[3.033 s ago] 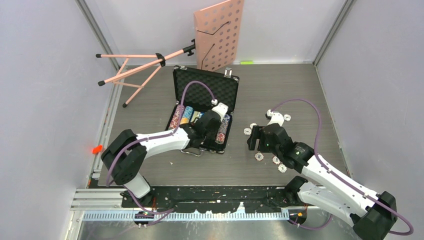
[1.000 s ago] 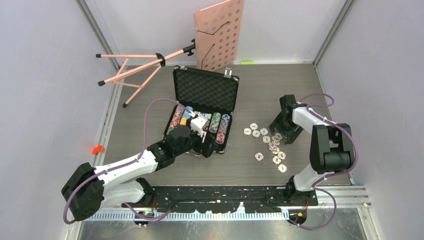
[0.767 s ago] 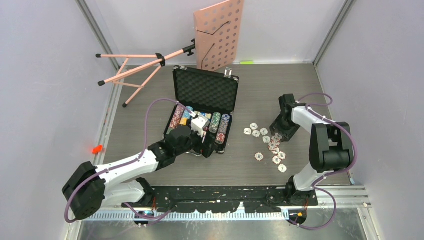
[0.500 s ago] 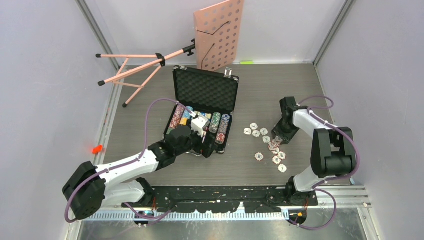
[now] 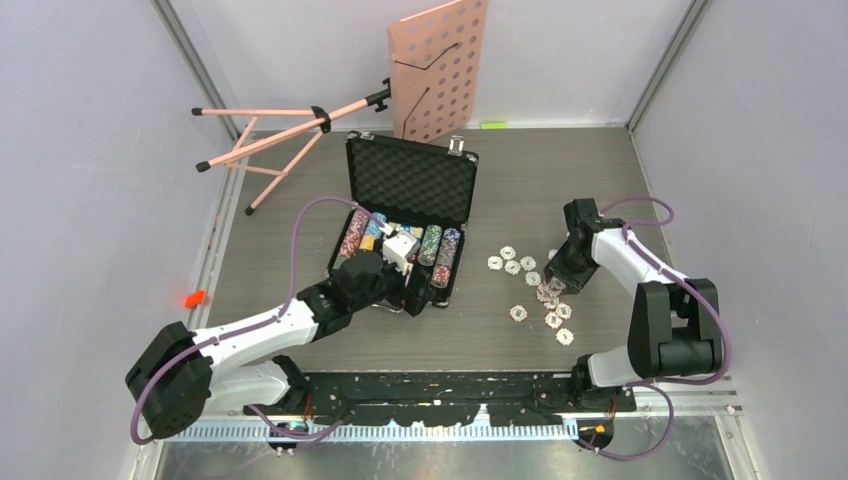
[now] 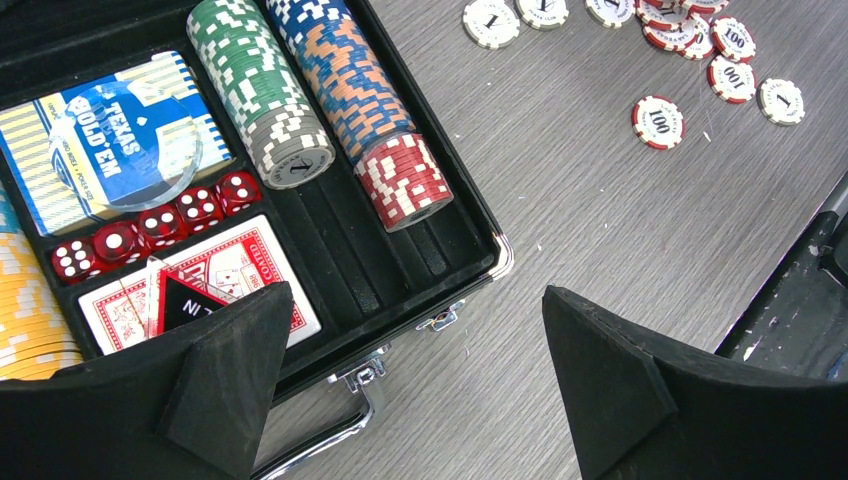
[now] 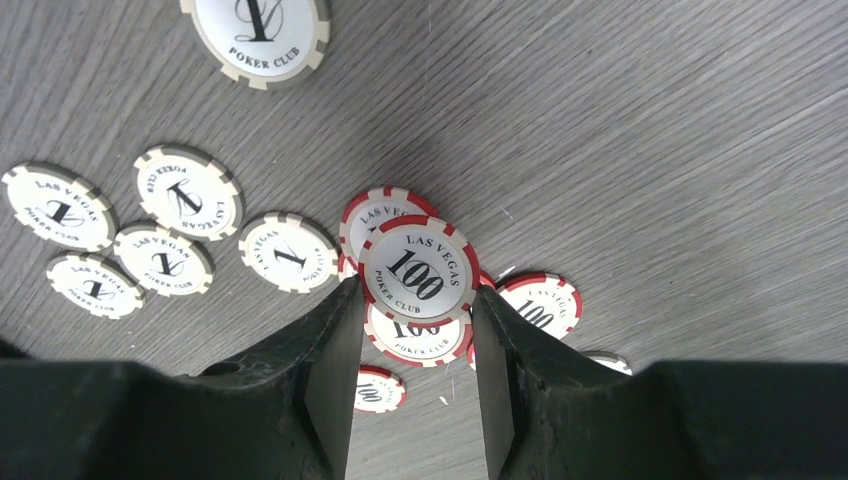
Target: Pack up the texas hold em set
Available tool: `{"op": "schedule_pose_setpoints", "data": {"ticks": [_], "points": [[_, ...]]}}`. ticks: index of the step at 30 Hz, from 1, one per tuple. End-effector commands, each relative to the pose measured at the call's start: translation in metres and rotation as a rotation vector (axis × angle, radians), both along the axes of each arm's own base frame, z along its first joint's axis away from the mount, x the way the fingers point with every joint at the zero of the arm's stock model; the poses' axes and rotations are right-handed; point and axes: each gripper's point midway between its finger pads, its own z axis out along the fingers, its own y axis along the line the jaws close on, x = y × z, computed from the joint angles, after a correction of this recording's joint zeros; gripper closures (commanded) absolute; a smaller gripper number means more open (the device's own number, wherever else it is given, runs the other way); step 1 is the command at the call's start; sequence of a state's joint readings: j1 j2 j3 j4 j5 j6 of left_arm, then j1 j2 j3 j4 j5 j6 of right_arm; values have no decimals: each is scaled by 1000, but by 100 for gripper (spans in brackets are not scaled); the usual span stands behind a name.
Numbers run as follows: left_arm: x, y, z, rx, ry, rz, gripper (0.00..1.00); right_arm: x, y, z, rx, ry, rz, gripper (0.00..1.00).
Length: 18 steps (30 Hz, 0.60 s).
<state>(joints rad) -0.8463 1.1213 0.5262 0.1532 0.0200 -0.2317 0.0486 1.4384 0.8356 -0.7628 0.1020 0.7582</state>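
Note:
The black case (image 5: 410, 182) lies open at mid-table. Its tray (image 6: 470, 275) holds rows of striped chips (image 6: 405, 182), red dice (image 6: 150, 228) and card decks (image 6: 110, 150). My left gripper (image 6: 415, 325) hangs open over the case's front edge and handle, holding nothing. Red and white poker chips (image 5: 520, 290) lie scattered on the table right of the case. My right gripper (image 7: 415, 292) stands over that pile (image 5: 560, 277), its fingers shut on the rim of a red "100" chip (image 7: 417, 268), which is raised above the other chips (image 7: 185, 192).
A pink perforated music stand (image 5: 440, 70) leans against the back wall, and its tripod legs (image 5: 270, 135) lie across the far-left corner. Grey walls close in both sides. A black rail (image 5: 440, 385) runs along the table's near edge.
My right gripper has narrowed from wide open onto a red 100 chip in the pile, and its arm has shifted slightly. The left arm has not moved.

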Motion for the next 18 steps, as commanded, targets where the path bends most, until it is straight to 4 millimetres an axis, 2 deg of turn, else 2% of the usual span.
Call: {"op": "schedule_pose_setpoints", "data": {"ticks": [1, 9, 18], "points": [[7, -7, 22, -49, -49, -2, 0, 2, 8, 12, 24, -34, 14, 59], [7, -7, 20, -45, -47, -2, 0, 14, 10, 7, 10, -34, 32, 58], [8, -7, 19, -39, -46, 1, 0, 18, 4, -2, -33, -2, 57, 47]]}}
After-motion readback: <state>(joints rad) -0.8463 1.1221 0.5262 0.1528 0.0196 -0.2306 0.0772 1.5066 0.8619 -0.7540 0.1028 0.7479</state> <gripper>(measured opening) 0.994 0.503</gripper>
